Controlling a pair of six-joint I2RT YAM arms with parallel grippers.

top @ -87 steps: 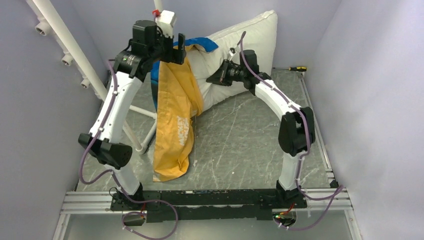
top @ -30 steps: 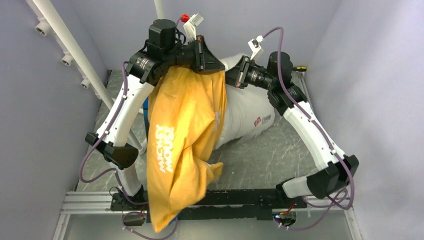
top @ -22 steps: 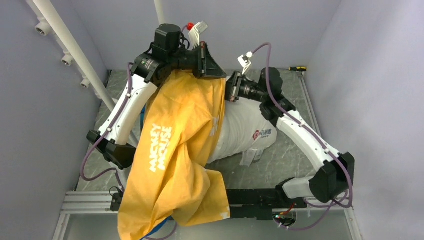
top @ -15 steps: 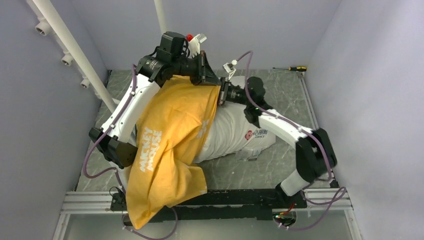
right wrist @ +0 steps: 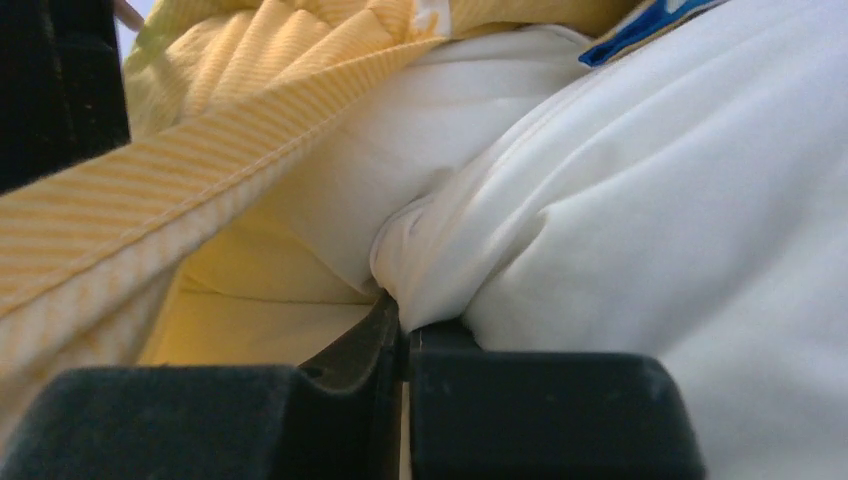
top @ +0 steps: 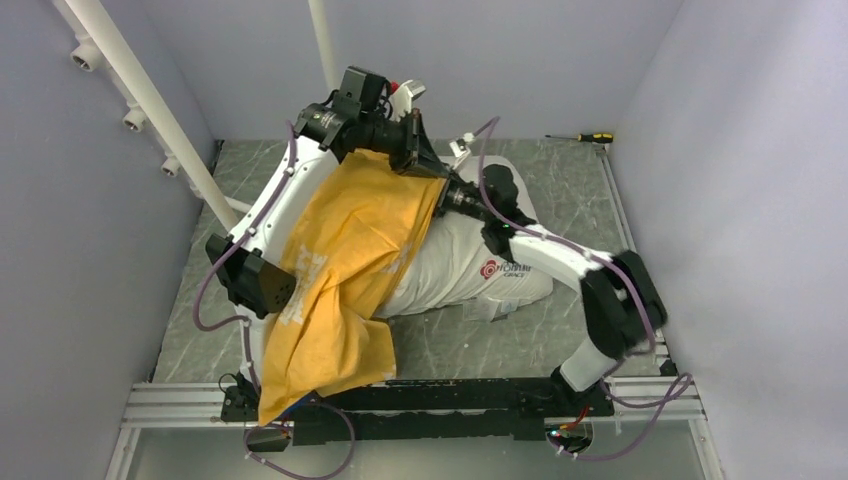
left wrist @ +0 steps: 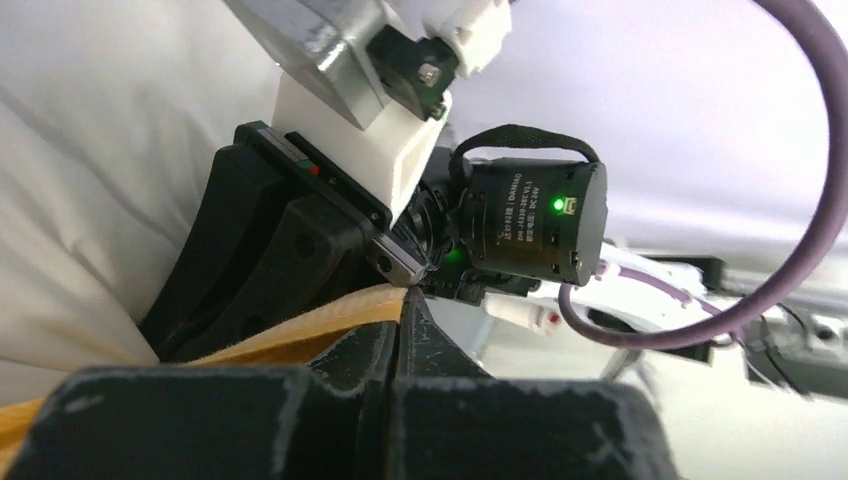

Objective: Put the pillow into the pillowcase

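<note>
The yellow-orange pillowcase [top: 340,265] hangs from my left gripper [top: 418,162], which is shut on its upper hem. It drapes down over the left arm to the near rail. The white pillow [top: 465,275] with a red-and-grey logo lies on the table, its left part under the case. My right gripper [top: 447,196] is shut on a pinch of pillow fabric just beside the left gripper. In the left wrist view the fingers meet on the yellow hem [left wrist: 330,312]. The right wrist view shows the pinched white pillow [right wrist: 450,250] at the yellow case's [right wrist: 140,230] opening.
A screwdriver [top: 588,137] lies at the far right of the grey table [top: 560,190]. White pipes [top: 150,105] slant along the left wall. Walls close in on three sides, and an aluminium rail [top: 450,405] runs along the near edge.
Both grippers have come towards the near side, the left one now shut. The pillowcase has sunk and slid further over the pillow. The right arm has folded lower.
</note>
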